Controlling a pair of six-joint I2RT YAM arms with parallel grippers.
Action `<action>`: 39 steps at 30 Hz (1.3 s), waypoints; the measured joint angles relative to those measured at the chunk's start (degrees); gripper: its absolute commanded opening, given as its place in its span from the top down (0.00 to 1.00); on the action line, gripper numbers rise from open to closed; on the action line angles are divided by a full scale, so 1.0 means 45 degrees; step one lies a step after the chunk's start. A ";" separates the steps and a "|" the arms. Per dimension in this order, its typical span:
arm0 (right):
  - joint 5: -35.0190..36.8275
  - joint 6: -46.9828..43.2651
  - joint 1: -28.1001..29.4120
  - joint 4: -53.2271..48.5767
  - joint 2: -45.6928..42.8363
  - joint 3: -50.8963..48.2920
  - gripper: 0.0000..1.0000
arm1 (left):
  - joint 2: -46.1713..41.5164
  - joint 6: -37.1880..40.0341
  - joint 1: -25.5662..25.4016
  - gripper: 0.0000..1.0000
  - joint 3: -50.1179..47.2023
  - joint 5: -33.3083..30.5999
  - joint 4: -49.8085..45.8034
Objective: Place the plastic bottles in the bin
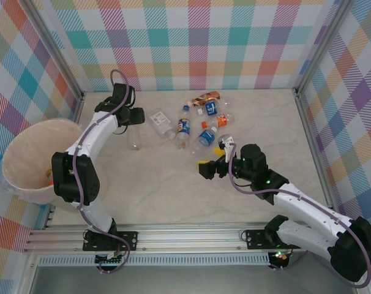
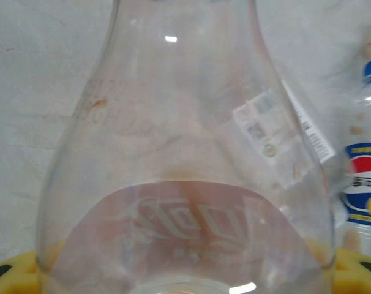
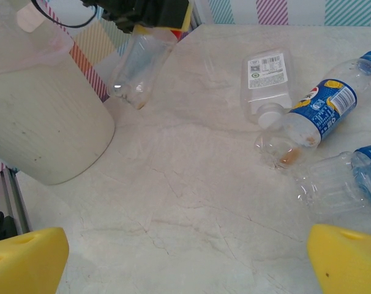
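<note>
Left hand [image 1: 132, 116] pinching a clear bottle [image 3: 138, 64], tilted, base down at the surface [image 1: 167, 190], beside the bin [image 1: 23, 153]. Right hand [image 1: 211, 157] spread wide near the other bottles [image 1: 184, 127].

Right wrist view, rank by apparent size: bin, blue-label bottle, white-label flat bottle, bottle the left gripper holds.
1. bin
2. blue-label bottle
3. white-label flat bottle and held bottle: look alike, held one farther; unranked.
</note>
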 measured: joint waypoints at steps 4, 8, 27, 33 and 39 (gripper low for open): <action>0.0058 0.0005 0.0010 0.0000 0.0029 0.0000 0.00 | -0.1039 -0.0238 -0.0175 0.47 -0.0034 0.0423 0.0102; 0.0019 0.0005 0.0010 0.0000 0.0053 0.0000 0.00 | -0.2244 -0.0369 -0.0185 0.47 -0.0010 0.0748 0.0306; 0.0767 -0.0850 0.0024 0.1345 0.1467 0.0690 0.00 | -0.7689 -0.0316 -0.0185 0.48 0.1826 -0.2841 0.0539; 0.1039 -0.0845 0.0024 0.1413 0.1520 0.0748 0.00 | -0.8378 0.0879 -0.0034 0.47 0.2021 -0.5678 0.0379; 0.1219 -0.0845 0.0024 0.1399 0.1685 0.0758 0.00 | -0.8412 0.1583 0.0656 0.49 0.1982 -0.7980 0.0248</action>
